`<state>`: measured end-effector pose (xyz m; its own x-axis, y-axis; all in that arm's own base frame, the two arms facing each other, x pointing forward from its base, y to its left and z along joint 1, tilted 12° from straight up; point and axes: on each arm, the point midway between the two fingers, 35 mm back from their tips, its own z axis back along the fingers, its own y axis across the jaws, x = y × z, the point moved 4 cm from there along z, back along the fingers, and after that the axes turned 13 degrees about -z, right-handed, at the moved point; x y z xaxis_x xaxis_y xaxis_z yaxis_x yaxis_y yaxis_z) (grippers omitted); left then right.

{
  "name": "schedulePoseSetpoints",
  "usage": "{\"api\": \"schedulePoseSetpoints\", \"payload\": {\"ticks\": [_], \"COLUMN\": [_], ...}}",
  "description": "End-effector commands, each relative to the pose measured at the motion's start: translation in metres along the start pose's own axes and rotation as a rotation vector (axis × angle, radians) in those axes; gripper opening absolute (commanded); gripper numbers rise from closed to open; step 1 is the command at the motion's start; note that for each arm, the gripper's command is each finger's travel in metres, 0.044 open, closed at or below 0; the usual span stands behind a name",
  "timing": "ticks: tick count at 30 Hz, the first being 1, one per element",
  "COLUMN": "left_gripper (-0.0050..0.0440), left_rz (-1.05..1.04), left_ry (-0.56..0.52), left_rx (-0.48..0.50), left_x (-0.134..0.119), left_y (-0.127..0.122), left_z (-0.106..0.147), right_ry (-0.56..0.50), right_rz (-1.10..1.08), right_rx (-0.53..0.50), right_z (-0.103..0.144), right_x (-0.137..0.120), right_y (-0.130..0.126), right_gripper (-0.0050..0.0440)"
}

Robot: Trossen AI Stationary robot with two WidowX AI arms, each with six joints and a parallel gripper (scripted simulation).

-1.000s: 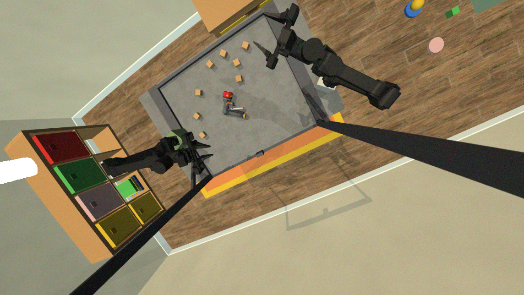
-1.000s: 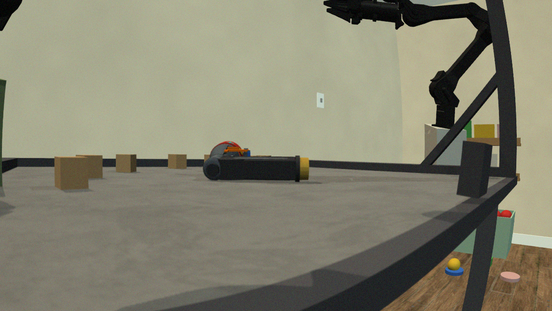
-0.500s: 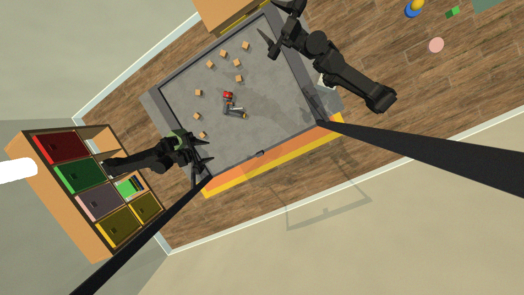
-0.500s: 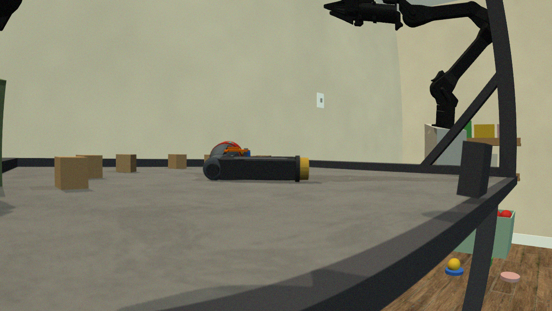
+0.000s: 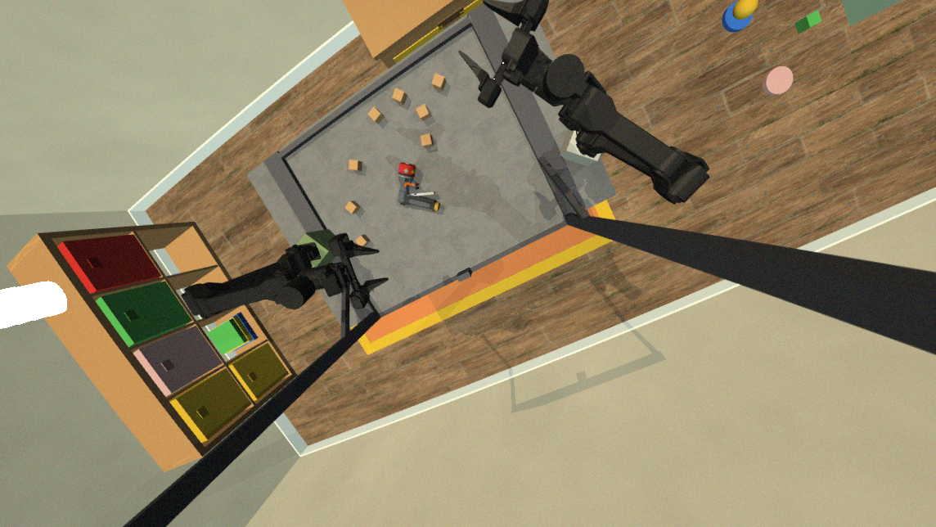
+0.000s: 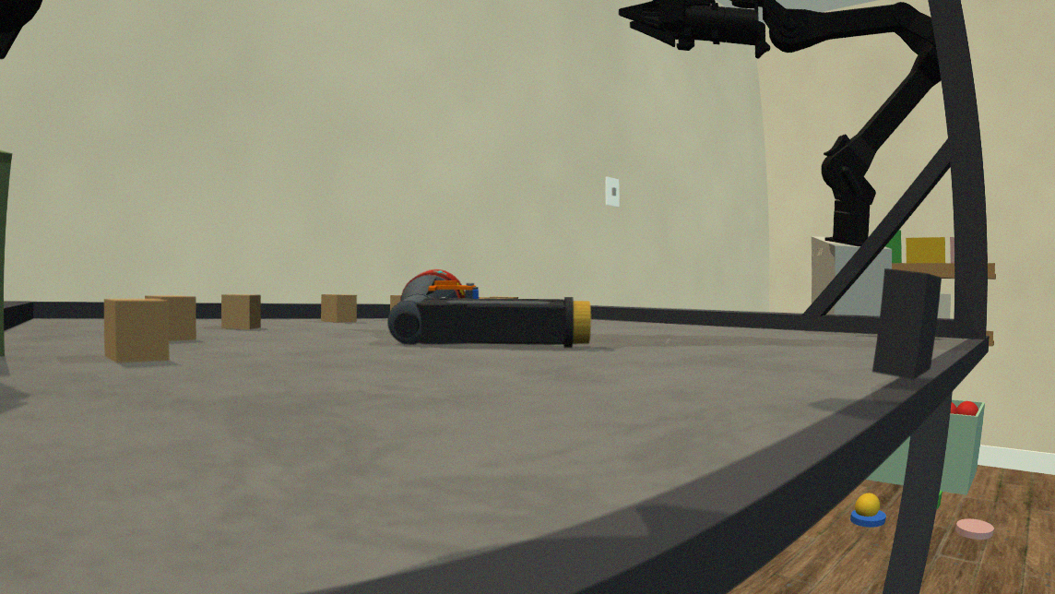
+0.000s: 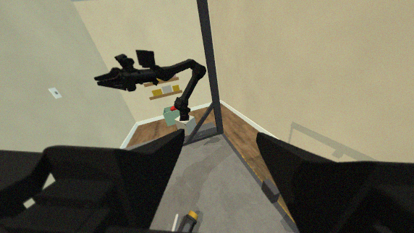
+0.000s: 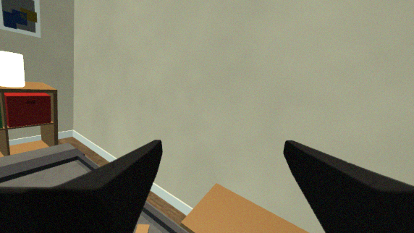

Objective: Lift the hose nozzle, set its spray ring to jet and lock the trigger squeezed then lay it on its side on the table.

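Around the hose nozzle point(image 5: 419, 201) point(image 6: 487, 321) point(image 7: 187, 222), small wooden blocks point(image 5: 426, 140) point(image 6: 136, 329) dot the tabletop point(image 5: 484, 190) point(image 6: 369, 443) point(image 7: 203, 192).

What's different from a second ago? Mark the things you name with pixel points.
In the top view, the right gripper point(image 5: 472, 26) point(image 6: 624, 18) point(image 7: 95, 81) point(image 8: 222, 146) has shifted toward the picture's top edge, and the left gripper's point(image 5: 383, 265) point(image 6: 15, 26) point(image 7: 221, 134) fingers look wider apart. Nothing was grasped or released. The nozzle point(image 5: 403, 193) point(image 6: 487, 321) point(image 7: 187, 222) and blocks point(image 5: 426, 140) point(image 6: 136, 329) point(image 8: 142, 229) stayed put.
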<state>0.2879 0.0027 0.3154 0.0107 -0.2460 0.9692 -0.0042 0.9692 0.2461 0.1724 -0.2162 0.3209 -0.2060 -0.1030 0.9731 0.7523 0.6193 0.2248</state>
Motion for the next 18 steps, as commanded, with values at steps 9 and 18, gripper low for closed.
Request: {"api": "schedulePoseSetpoints", "payload": {"ticks": [9, 18], "left_gripper": [0.0364, 0.0364], "left_rz": [-0.126, -0.189], "left_ry": [0.262, 0.446], "left_rx": [-0.055, -0.114], "left_x": [-0.028, -0.061], "left_y": [0.009, 0.014], "left_z": [-0.053, -0.085], "right_ry": [-0.017, -0.017], "right_rz": [0.0, 0.0], "right_rx": [0.005, 0.005], "right_z": [0.001, 0.001], "right_x": [0.006, 0.006], "right_y": [0.001, 0.001], "right_gripper": [0.0407, 0.0407]}}
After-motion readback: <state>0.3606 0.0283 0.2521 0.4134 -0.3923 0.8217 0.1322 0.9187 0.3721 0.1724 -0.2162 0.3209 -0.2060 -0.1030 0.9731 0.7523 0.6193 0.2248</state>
